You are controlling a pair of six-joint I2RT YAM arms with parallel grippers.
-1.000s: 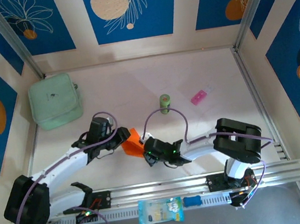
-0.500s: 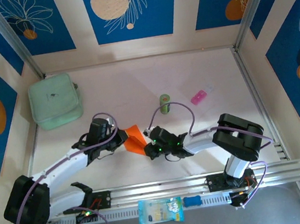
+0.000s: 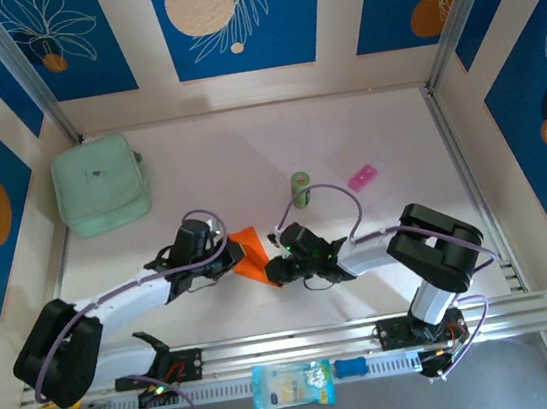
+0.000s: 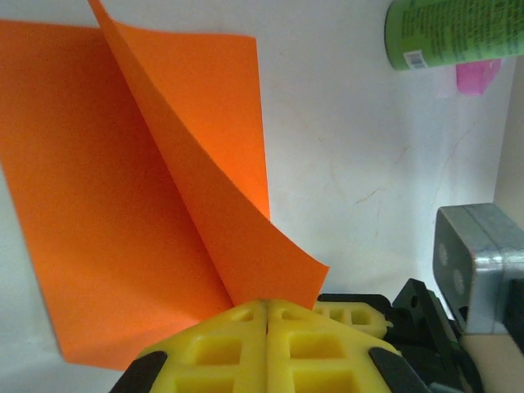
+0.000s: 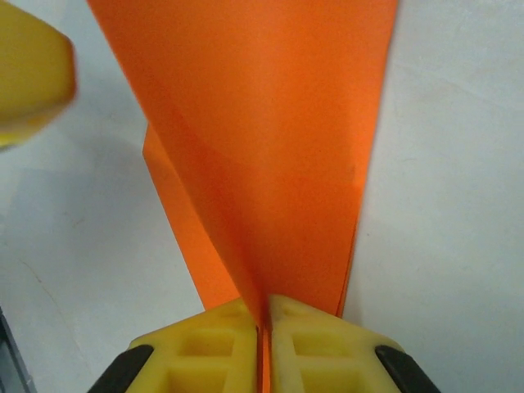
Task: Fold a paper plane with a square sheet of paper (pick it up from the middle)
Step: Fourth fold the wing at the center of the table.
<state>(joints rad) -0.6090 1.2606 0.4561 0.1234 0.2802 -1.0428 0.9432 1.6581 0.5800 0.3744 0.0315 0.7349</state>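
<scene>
Top external view: the square sheet of paper (image 3: 249,251), bright orange, sits just below the middle of the frame on the pale table (image 3: 246,148). The left gripper (image 3: 233,257), which reaches in from the left, is shut and empty; the sheet is pinched by the right gripper (image 3: 274,263), which reaches in from the right.

A green can (image 3: 300,189) lies just above and to the right of the sheet, with a pink packet (image 3: 363,176) farther right. A mint-green pouch (image 3: 99,184) lies well apart at the upper left.

In the left wrist view, the yellow fingers (image 4: 221,348) are pressed together at the bottom centre in front of a raised, curling flap. The rest of the sheet lies flat at the left.

In the right wrist view, the fingers (image 5: 319,348) are clamped on a folded edge at the bottom centre, with orange showing in the seam. The paper widens toward the top of the frame.
</scene>
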